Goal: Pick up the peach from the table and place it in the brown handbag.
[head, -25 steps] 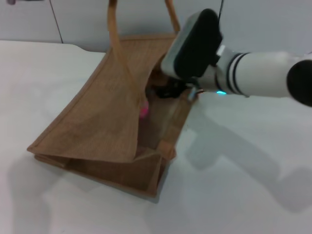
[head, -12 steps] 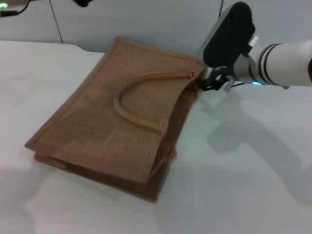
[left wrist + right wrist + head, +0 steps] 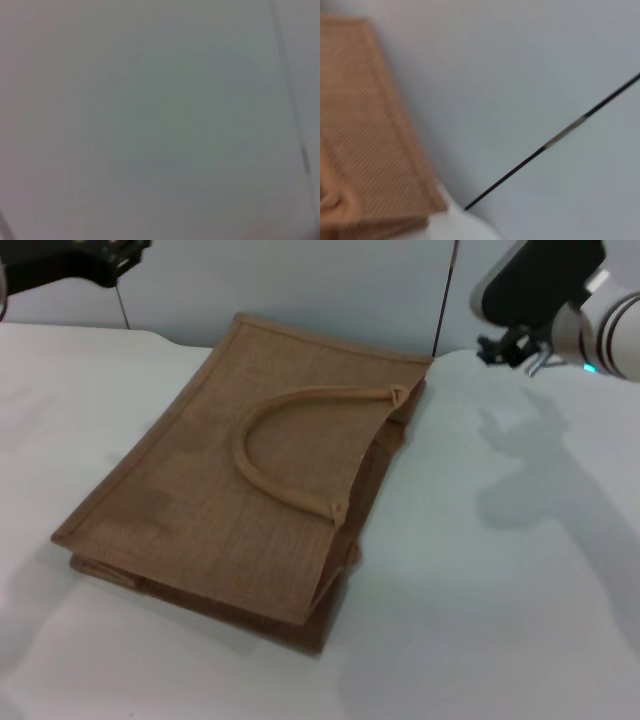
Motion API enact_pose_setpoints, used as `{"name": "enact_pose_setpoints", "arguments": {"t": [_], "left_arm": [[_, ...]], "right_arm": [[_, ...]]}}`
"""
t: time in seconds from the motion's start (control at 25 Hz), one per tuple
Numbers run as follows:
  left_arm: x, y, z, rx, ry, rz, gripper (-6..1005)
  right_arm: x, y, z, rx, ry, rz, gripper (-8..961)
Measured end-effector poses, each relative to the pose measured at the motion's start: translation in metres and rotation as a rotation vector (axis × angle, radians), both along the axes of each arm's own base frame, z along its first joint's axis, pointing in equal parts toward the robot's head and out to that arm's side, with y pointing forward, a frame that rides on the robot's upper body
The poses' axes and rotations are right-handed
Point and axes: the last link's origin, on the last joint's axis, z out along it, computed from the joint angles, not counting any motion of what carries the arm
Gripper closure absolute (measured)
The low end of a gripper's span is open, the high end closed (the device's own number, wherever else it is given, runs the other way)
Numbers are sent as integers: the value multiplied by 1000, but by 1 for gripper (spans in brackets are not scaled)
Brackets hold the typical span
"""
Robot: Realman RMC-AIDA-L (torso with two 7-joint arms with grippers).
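1. On the table [image 3: 520,590] — brown handbag [image 3: 240,480] lying flat, one arched handle on top.
2. Peach nowhere visible — cannot tell its place.
3. Right gripper [image 3: 512,348] raised beyond the bag's far corner; fingers open.
4. Left gripper [image 3: 118,258] high at the far left; finger state unclear.

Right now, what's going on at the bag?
Nothing is being handled. The bag lies flat and closed on the table, one handle resting across its top. No peach shows in any view, so I cannot tell whether it is inside. The right pincer hangs above the table past the bag's far right corner, touching nothing. The left arm is up at the far left, clear of the bag.
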Motion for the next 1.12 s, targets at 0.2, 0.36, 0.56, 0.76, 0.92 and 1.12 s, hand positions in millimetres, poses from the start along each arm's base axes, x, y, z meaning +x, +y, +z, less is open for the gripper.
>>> {"name": "enact_pose_setpoints", "arguments": {"t": [0.2,0.36,0.56,0.76,0.92,1.12], "left_arm": [[-21,-5,2,59,-85,52,680],[-58,-21,-2,169,-197,74,681],[-87,-37,-11,279,-276,67,683],[-106,-52,-24,347,-340,59,684],[-121,-69,-32,439,-399,52,685],[-130,-85,-52,497,-342,33,686]], "right_arm": [[-7,-2,12,99,174,64,92],[-5,-5,23,180,358,112,92],[12,-14,37,271,515,177,93],[33,-22,36,299,561,226,92],[53,-28,30,306,571,235,92],[72,-38,26,316,628,254,92]]}}
